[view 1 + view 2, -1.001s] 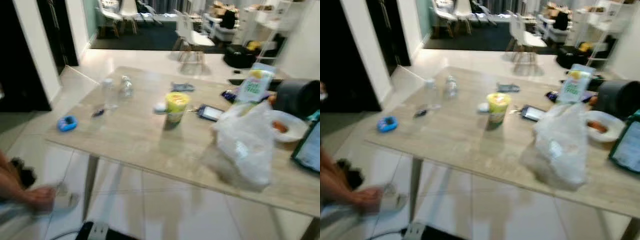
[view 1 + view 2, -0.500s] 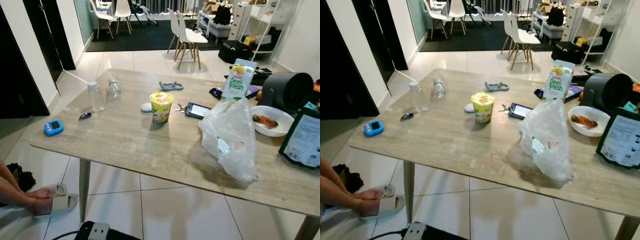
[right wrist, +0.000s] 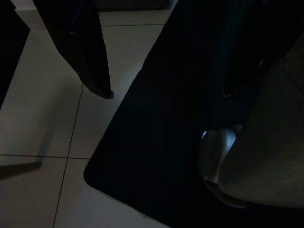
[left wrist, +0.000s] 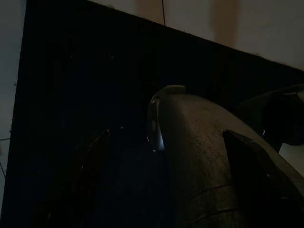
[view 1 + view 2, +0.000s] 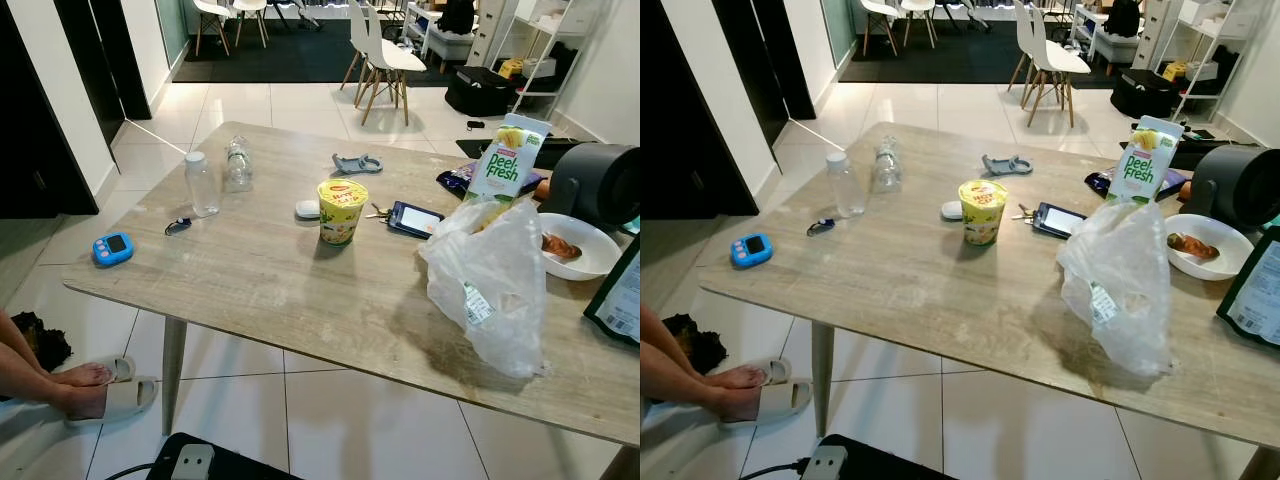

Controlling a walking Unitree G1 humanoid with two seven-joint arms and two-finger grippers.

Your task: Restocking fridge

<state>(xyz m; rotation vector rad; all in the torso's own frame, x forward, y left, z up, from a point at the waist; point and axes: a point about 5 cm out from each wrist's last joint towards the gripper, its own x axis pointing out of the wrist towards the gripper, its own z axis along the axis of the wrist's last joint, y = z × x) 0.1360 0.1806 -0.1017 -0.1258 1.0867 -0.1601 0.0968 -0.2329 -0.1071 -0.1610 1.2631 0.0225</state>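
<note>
In the left eye view, a light wood table (image 5: 260, 290) carries the groceries. A juice carton (image 5: 507, 162) reading "Peel Fresh" stands upright toward the far right, just beside a dark round appliance (image 5: 601, 184). In front of the carton slumps a translucent white plastic bag (image 5: 492, 283) with a small printed label too fine to read. A yellow cup (image 5: 342, 211) with a printed lid stands near the middle, a phone (image 5: 415, 218) to its right. Two clear bottles (image 5: 203, 184) stand at the far left, and a blue gadget (image 5: 112, 247) lies near the left edge. A white bowl (image 5: 575, 248) holding food sits right of the bag.

The right eye view also shows a person's feet in pale sandals (image 5: 765, 390) on the tiled floor.

In the very dark left wrist view, the left gripper (image 4: 164, 175) hangs over a black mat, jaws parted and empty.

In the right wrist view, the right gripper (image 3: 166, 92) hangs above floor tiles and the mat, jaws spread and empty.
</note>
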